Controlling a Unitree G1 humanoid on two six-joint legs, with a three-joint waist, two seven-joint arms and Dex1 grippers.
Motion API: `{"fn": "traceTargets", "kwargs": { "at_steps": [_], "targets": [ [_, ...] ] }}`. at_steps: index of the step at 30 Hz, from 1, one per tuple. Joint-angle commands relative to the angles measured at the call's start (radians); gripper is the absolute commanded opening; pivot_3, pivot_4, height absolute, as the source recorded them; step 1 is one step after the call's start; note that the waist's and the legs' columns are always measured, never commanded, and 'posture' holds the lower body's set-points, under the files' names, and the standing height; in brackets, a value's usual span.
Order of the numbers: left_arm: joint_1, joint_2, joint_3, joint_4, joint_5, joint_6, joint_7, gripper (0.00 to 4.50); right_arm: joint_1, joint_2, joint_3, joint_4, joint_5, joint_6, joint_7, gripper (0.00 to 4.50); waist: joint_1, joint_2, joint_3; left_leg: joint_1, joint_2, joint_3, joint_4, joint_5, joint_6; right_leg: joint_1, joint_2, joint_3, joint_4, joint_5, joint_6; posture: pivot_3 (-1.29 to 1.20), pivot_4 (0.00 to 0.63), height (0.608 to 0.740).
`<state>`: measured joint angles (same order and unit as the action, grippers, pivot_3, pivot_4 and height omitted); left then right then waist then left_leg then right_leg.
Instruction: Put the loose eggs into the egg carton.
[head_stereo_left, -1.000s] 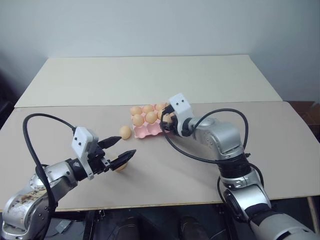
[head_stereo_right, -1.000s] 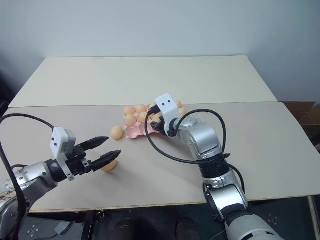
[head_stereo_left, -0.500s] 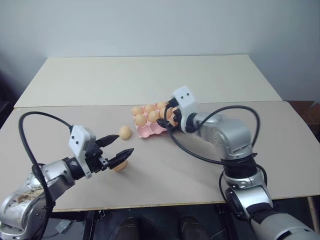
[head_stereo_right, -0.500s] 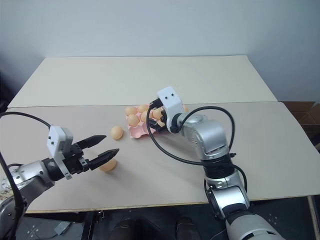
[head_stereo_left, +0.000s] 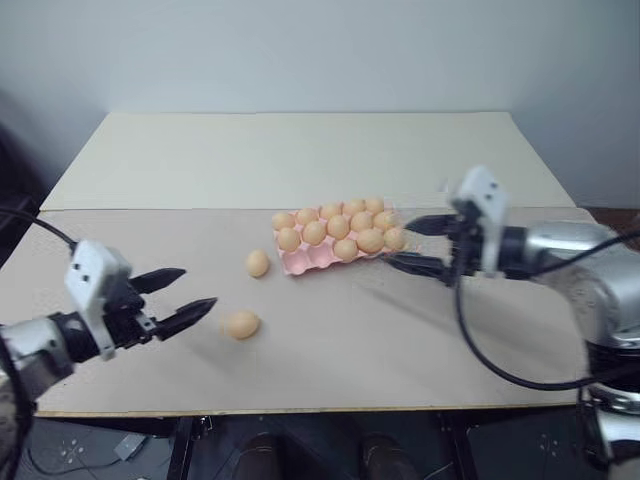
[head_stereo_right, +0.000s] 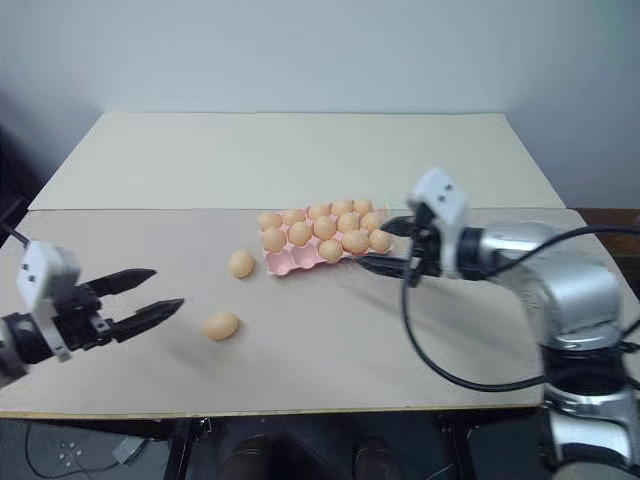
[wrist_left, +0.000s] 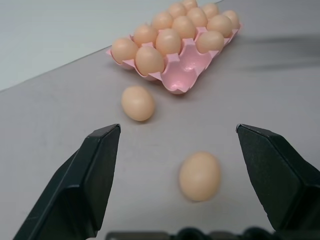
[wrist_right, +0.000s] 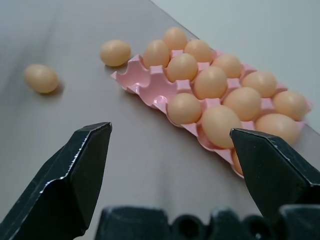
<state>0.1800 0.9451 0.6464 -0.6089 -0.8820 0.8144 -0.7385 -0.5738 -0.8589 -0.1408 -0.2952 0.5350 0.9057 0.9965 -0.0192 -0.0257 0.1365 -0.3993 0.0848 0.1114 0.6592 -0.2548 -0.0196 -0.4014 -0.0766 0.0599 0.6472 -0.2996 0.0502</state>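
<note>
Since the earlier frame the right gripper (head_stereo_right: 388, 245) has pulled off the carton (head_stereo_left: 312, 259) toward its right end, jaws wide and empty; the left gripper (head_stereo_left: 186, 297) has drawn back from the near egg (head_stereo_left: 241, 325), also open and empty. Carton sits mid-table, mostly full, two near-left cups bare; the far egg (head_stereo_left: 257, 263) lies just beside that corner. Risk: eggs rest free on flat board, so an off-centre pinch would likely roll one away.

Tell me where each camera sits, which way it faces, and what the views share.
Head cameras: look down over the table; both arms show, open left gripper and right gripper.
Left wrist: along its open jaws at two loose eggs.
Right wrist: along its open jaws at the egg carton.
Shared: carton and loose eggs.
</note>
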Motion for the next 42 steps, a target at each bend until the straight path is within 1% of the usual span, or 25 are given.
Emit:
{"fn": "traceTargets", "kwargs": {
  "at_steps": [1,5,9,14,17,20,24,26,28,30,33,37,42],
  "targets": [
    [0.031,0.041,0.034,0.004,-0.016,0.048,-0.034,4.05,0.057,-0.090,-0.121,0.066,0.025,-0.157,0.148,4.46,0.001,0.000,0.000,0.000,0.000,0.000,0.000,0.000,0.000,0.000,0.000,0.000,0.000,0.000,0.000,0.00,0.150,0.740],
    [0.029,0.073,-0.010,-0.032,-0.041,0.149,0.024,4.05,0.135,-0.146,-0.191,0.116,0.038,-0.267,0.255,4.46,0.002,0.000,0.000,0.000,0.000,0.000,0.000,0.000,0.001,0.000,0.000,0.000,-0.001,0.000,0.000,0.00,0.150,0.740],
    [-0.009,0.048,-0.072,-0.069,-0.052,0.192,0.102,4.05,0.193,-0.179,-0.243,0.134,0.051,-0.317,0.308,4.46,0.005,0.000,0.000,0.001,0.000,0.001,0.000,0.000,0.001,0.001,0.000,0.001,0.000,0.000,0.000,0.00,0.150,0.740],
    [-0.064,0.036,-0.110,-0.088,-0.051,0.271,0.228,4.05,0.210,-0.199,-0.296,0.109,0.124,-0.268,0.300,4.46,0.005,0.000,0.000,0.001,0.000,0.000,0.000,0.000,0.000,0.002,0.000,0.001,0.000,0.000,0.000,0.00,0.150,0.740],
    [-0.098,-0.013,-0.106,-0.106,-0.105,0.292,0.286,4.05,0.225,-0.208,-0.285,0.097,0.121,-0.279,0.291,4.46,0.006,0.000,0.000,0.001,0.000,0.000,0.000,0.000,0.000,0.002,0.000,0.001,0.000,0.000,0.000,0.00,0.150,0.740],
    [-0.092,-0.058,-0.091,-0.150,-0.141,0.269,0.308,4.05,0.239,-0.209,-0.270,0.085,0.114,-0.291,0.279,4.46,0.007,0.000,0.000,0.001,0.000,0.000,0.001,0.000,0.001,0.003,-0.001,0.001,-0.001,0.000,0.000,0.00,0.150,0.740],
    [-0.062,-0.071,-0.081,-0.179,-0.183,0.283,0.336,4.05,0.230,-0.197,-0.255,0.077,0.124,-0.292,0.259,4.46,0.006,0.000,0.000,0.002,0.000,0.000,0.001,0.000,0.001,0.003,0.000,0.001,0.000,0.000,0.000,0.00,0.150,0.740],
    [-0.047,-0.062,-0.119,-0.194,-0.150,0.278,0.356,4.05,0.224,-0.191,-0.242,0.077,0.124,-0.296,0.254,4.46,0.006,0.000,0.000,0.004,0.000,0.000,0.001,0.000,0.001,0.006,0.000,0.001,0.000,0.000,0.000,0.00,0.150,0.740],
    [-0.042,-0.060,-0.191,-0.207,-0.080,0.266,0.394,4.05,0.214,-0.185,-0.230,0.078,0.124,-0.299,0.248,4.46,0.007,0.000,0.000,0.008,0.000,0.000,0.001,0.000,0.001,0.010,0.000,0.001,-0.001,0.000,0.000,0.00,0.150,0.740],
    [-0.061,-0.082,-0.286,-0.208,0.007,0.249,0.459,4.05,0.205,-0.180,-0.220,0.080,0.123,-0.303,0.242,4.46,0.008,0.000,0.000,0.011,0.000,0.000,0.001,-0.001,0.001,0.013,0.000,0.001,-0.002,0.000,0.000,0.00,0.150,0.740],
    [-0.103,-0.130,-0.400,-0.190,0.085,0.207,0.487,4.05,0.194,-0.174,-0.203,0.082,0.119,-0.307,0.232,4.46,0.010,0.000,0.000,0.011,-0.001,0.000,0.001,-0.001,0.002,0.014,0.000,0.001,-0.003,0.000,0.000,0.00,0.150,0.740],
    [-0.147,-0.173,-0.480,-0.164,0.141,0.193,0.491,4.05,0.181,-0.175,-0.193,0.085,0.122,-0.307,0.227,4.46,0.012,0.000,0.000,0.010,-0.001,0.000,0.001,-0.001,0.002,0.013,0.000,0.001,-0.003,0.000,0.000,0.00,0.150,0.740],
    [-0.166,-0.191,-0.521,-0.124,0.197,0.188,0.485,4.05,0.177,-0.177,-0.190,0.083,0.124,-0.303,0.224,4.46,0.013,0.000,0.000,0.010,-0.001,0.000,0.001,-0.001,0.002,0.013,0.000,0.001,-0.003,0.000,0.000,0.00,0.150,0.740]
  ]
}}
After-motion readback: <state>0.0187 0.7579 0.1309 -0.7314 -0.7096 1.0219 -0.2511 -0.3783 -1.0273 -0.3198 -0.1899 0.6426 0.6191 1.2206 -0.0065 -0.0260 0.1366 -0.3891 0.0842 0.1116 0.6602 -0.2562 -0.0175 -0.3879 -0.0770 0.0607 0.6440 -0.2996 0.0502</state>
